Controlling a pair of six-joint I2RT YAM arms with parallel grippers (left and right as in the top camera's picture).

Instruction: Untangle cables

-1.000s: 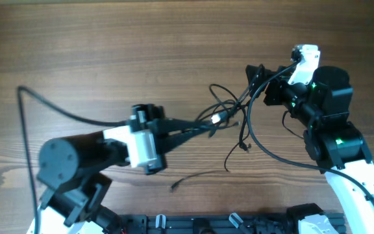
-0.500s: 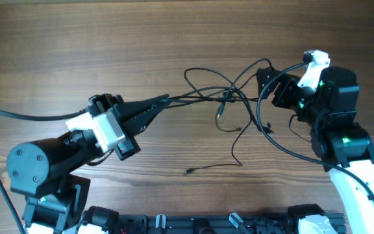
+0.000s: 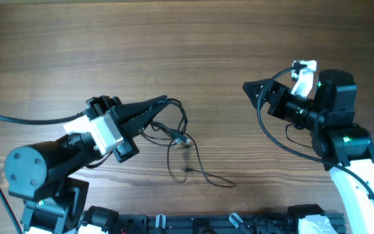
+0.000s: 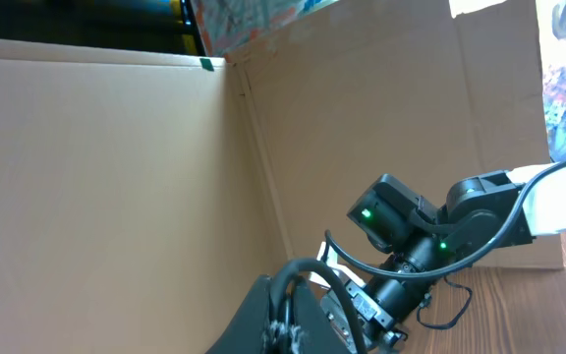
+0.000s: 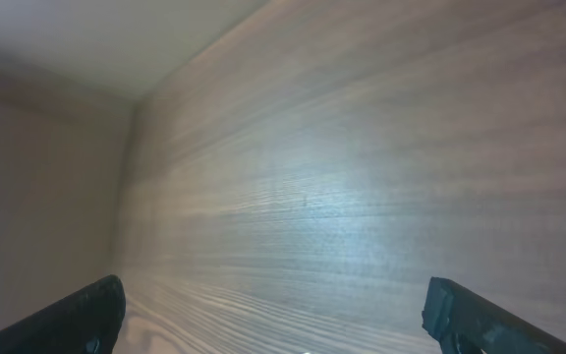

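Note:
The cables [image 3: 182,138] are thin black wires with small plug ends. In the overhead view they hang from my left gripper [image 3: 163,103] in a loose loop, and one strand trails down and right across the wooden table [image 3: 174,39]. My left gripper is shut on the cables. In the left wrist view a black loop of them [image 4: 306,265] rises between its fingers [image 4: 288,317]. My right gripper [image 3: 250,88] is apart from the cables, to their right. In the right wrist view its fingers [image 5: 283,324] are spread wide with nothing between them.
Thicker black robot cables [image 3: 271,140] loop out from each arm [image 3: 18,118]. The left wrist view shows the right arm [image 4: 411,231] in front of cardboard walls [image 4: 116,197]. A black rail [image 3: 200,224] lines the table's front edge.
My right gripper is now apart from the cables and stands open and empty. The bundle has dropped left and now hangs from my left gripper, one strand trailing on the table.

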